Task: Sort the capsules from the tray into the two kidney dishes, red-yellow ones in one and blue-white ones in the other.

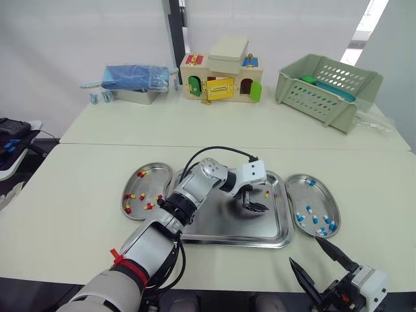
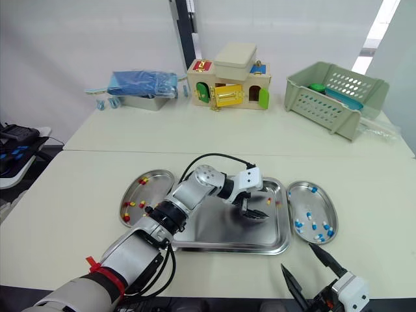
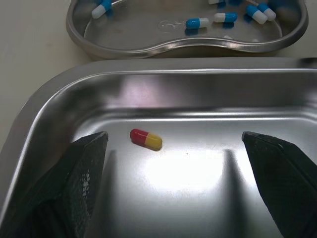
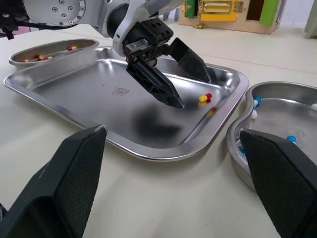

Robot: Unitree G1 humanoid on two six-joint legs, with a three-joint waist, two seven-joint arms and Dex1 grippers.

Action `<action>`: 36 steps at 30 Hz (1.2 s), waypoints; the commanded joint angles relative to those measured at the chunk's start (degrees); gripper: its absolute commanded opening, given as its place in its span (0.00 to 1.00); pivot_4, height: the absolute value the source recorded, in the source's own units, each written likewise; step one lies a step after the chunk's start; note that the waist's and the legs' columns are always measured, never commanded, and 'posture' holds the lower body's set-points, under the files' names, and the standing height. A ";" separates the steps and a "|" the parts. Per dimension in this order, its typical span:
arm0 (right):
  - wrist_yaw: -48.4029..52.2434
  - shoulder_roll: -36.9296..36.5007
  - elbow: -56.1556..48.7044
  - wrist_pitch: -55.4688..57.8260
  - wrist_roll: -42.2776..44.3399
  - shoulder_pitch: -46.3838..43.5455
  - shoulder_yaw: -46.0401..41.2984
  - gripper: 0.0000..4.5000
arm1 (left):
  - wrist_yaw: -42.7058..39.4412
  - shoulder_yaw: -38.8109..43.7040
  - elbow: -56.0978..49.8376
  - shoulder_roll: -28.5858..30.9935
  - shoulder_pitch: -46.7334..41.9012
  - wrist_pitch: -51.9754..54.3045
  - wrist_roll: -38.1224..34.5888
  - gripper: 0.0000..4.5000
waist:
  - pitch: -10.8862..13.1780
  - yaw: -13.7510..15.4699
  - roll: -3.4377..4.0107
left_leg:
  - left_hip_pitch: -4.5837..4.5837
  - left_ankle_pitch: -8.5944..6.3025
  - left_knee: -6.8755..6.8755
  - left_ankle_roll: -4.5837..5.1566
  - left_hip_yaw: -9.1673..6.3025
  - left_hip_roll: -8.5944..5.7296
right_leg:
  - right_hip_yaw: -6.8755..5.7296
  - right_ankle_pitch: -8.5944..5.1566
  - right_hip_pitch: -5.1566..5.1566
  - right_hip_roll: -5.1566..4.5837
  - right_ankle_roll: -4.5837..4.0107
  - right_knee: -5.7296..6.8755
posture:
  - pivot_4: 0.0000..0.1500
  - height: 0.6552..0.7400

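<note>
Wide open, empty, left hand was held low over tray near right edge. Red-yellow capsule was framed just ahead. Straight descent and gentle closing were judged needed, lest it be rolled off.

Right end effector partly beyond lower edge

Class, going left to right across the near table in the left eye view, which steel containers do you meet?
Left-hand steel kidney dish holding red-yellow capsules → large rectangular steel tray → right-hand steel kidney dish holding blue-white capsules.
</note>
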 commanded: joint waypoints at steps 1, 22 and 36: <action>-0.71 -0.55 -0.73 -1.32 -0.11 0.16 0.48 1.00 | 0.25 1.38 1.88 -0.77 -1.83 -1.06 0.77 0.99 | 0.00 0.03 0.00 | 0.00 0.00 0.00 0.00 0.00 0.00 | -0.01 0.00 0.00 0.00 0.00 0.00 | 1.00 1.00; -3.62 -0.83 -1.60 -2.15 -1.12 1.64 2.41 1.00 | 0.33 2.87 10.50 -4.64 -4.42 -4.58 3.13 0.99 | 0.00 0.07 -0.01 | -0.01 0.00 0.01 0.00 -0.03 -0.02 | -0.03 0.00 0.01 0.00 0.01 0.00 | 1.00 1.00; -4.65 -1.66 -1.92 -2.04 -1.35 1.77 2.88 1.00 | 0.35 3.06 12.20 -5.22 -4.86 -5.49 5.45 0.28 | 0.00 0.07 -0.01 | 0.00 0.00 0.02 0.00 -0.04 -0.03 | -0.03 0.00 0.02 0.00 0.01 0.00 | 1.00 1.00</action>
